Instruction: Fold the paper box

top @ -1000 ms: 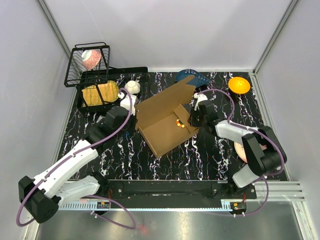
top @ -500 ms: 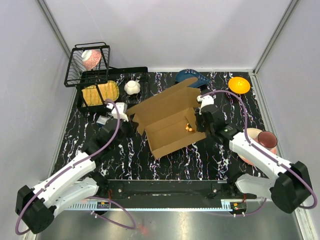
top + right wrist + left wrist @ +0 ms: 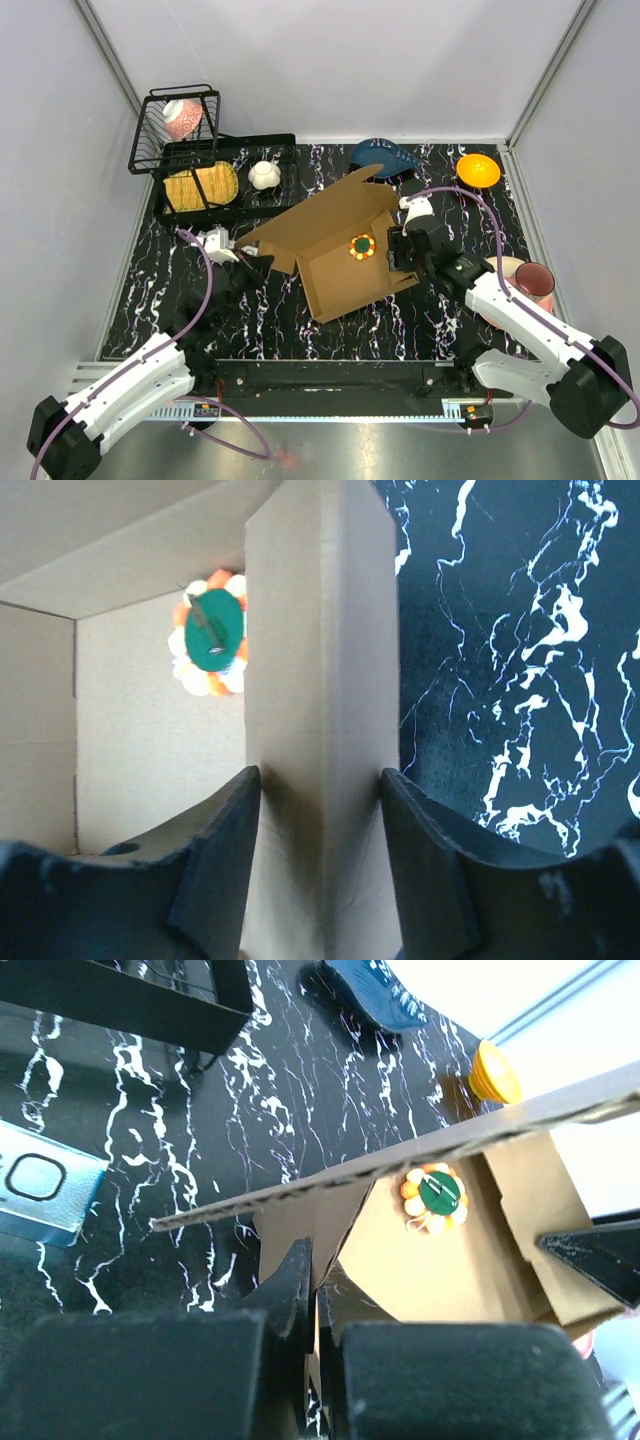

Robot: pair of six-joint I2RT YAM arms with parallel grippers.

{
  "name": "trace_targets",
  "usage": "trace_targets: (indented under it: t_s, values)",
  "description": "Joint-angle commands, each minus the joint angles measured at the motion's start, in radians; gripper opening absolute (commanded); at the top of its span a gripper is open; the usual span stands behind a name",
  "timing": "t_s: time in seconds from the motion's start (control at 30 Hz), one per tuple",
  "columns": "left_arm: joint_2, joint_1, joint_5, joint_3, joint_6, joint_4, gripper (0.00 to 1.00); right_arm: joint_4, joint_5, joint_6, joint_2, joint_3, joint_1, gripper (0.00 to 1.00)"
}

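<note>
1. Underneath, black desk veined in white, carrying everything else.
2. Next in size, paper box of plain brown cardboard. Lies about mid-desk, turned at an angle, open side up. Has one broad flap spread out from its far side and low walls raised around its floor.
3. Left of the box, left arm reaching in from the near edge. Ends in left claw, pinched shut on a thin cardboard edge at the box's left corner. Shows in the wrist view as a brown strip between two dark fingers.
4. Right of the box, right arm bent in toward it. Ends in right claw, fingers spread with one on each side of the box's upright right wall. Clamped on that wall or loose around it: cannot tell.
5. Far left beyond the box, black wire basket holding something pink and white. Just beside it, nearer the box, a yellow ribbed item in a black rack.
6. Behind the box, blue dish just past the flap's far corner.
7. Farther right of that corner, orange bowl.
8. Right of the box, past the right arm, dark red cup.
9. Behind the box's left end, small white pot.
10. Inside the box, flat on its floor, round green trinket ringed in orange and white.
</note>
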Motion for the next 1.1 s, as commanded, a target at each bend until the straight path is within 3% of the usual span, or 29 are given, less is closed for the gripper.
trace_targets:
  t_s: [0.0, 0.27, 0.4, 0.43, 0.57, 0.73, 0.77, 0.87, 1.0, 1.07]
  values:
    - [-0.013, -0.004, -0.048, -0.019, -0.020, -0.120, 0.01, -0.018, -0.024, 0.044, 0.034, -0.001, 0.012, 0.53]
    - [0.045, -0.004, -0.080, 0.132, 0.128, -0.235, 0.01, 0.051, -0.037, 0.113, 0.026, -0.080, 0.020, 0.41]
    - [0.087, -0.004, -0.081, 0.136, 0.106, -0.223, 0.00, 0.023, 0.046, 0.113, 0.089, -0.045, 0.043, 0.31]
    - [0.087, -0.004, -0.077, 0.114, 0.092, -0.211, 0.00, 0.014, 0.071, 0.115, 0.103, -0.034, 0.048, 0.21]
    - [0.068, -0.004, -0.049, 0.081, 0.052, -0.152, 0.00, -0.052, 0.169, 0.127, 0.192, 0.026, 0.060, 0.00]
    - [0.074, -0.004, -0.061, 0.125, 0.098, -0.187, 0.00, -0.100, 0.203, 0.147, 0.266, 0.065, 0.074, 0.00]
    - [0.080, -0.004, -0.058, 0.130, 0.110, -0.191, 0.00, -0.094, 0.198, 0.159, 0.264, 0.065, 0.075, 0.04]
    - [0.091, -0.004, -0.060, 0.147, 0.124, -0.212, 0.00, -0.045, 0.161, 0.176, 0.261, 0.045, 0.075, 0.36]
    - [0.105, -0.004, -0.049, 0.161, 0.139, -0.237, 0.00, -0.002, 0.147, 0.197, 0.296, 0.032, 0.075, 0.54]
    - [0.113, -0.004, -0.043, 0.167, 0.153, -0.250, 0.00, 0.040, 0.155, 0.205, 0.321, 0.022, 0.075, 0.58]
